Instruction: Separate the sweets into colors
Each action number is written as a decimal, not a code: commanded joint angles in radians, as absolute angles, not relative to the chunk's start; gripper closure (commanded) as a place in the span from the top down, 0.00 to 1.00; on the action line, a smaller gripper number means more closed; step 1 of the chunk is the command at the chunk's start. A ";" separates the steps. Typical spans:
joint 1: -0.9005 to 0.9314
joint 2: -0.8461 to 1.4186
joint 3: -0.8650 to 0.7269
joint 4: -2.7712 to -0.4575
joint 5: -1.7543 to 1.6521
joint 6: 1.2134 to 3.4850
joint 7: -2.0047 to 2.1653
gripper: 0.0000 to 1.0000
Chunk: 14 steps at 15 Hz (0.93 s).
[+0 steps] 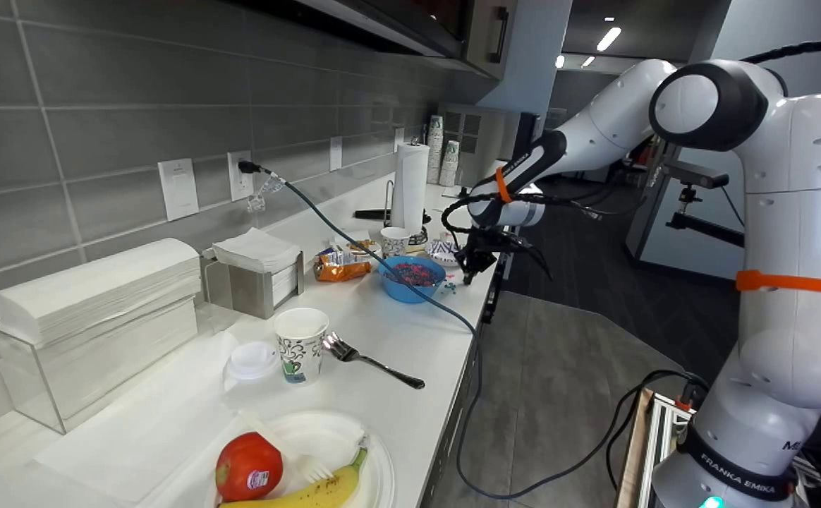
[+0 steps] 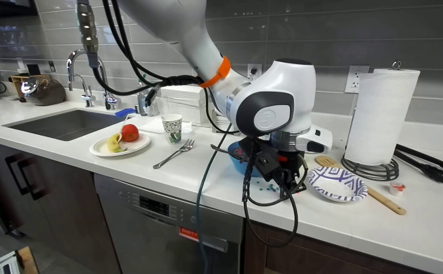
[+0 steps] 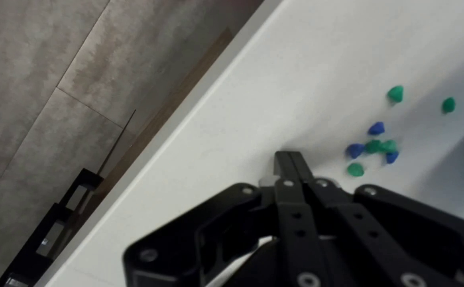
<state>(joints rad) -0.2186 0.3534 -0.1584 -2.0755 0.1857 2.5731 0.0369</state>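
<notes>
Sweets (image 3: 373,146), green and blue, are lying beside the bowl (image 1: 398,291), likely for sorting, with pinker ones (image 1: 415,273) sitting inside. The gripper (image 3: 290,154) is standing near, jaws fully together on nothing I'm seeing, maybe for nudging colours apart.

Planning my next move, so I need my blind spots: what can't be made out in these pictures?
The counter right beneath the gripper: hidden in the wrist view by the gripper itself.
The blue bowl: partly hidden by the gripper in an exterior view; cut off by the right edge in the wrist view.
The sweets inside it: too small to count in both exterior views.
</notes>
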 commanded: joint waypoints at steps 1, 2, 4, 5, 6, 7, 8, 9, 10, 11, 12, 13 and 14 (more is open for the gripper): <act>-0.234 0.389 -0.143 -2.079 0.210 2.674 0.019 0.00; -0.240 0.394 -0.134 -2.079 0.220 2.701 0.005 0.00; -0.251 0.401 -0.114 -2.079 0.244 2.737 -0.015 0.00; -0.260 0.405 -0.101 -2.078 0.260 2.757 -0.033 0.00; -0.269 0.409 -0.087 -2.077 0.274 2.781 -0.050 0.00; -0.279 0.414 -0.073 -2.076 0.287 2.804 -0.068 0.00; -0.286 0.422 -0.064 -2.076 0.289 2.836 -0.086 0.00; -0.292 0.427 -0.056 -2.076 0.291 2.859 -0.094 0.00; -0.297 0.433 -0.052 -2.077 0.286 2.881 -0.099 0.00; -0.301 0.436 -0.047 -2.078 0.284 2.893 -0.097 0.00; -0.304 0.434 -0.044 -2.081 0.280 2.898 -0.093 0.00; -0.305 0.424 -0.039 -2.088 0.279 2.889 -0.087 0.00; -0.314 0.412 -0.025 -2.093 0.288 2.871 -0.095 0.00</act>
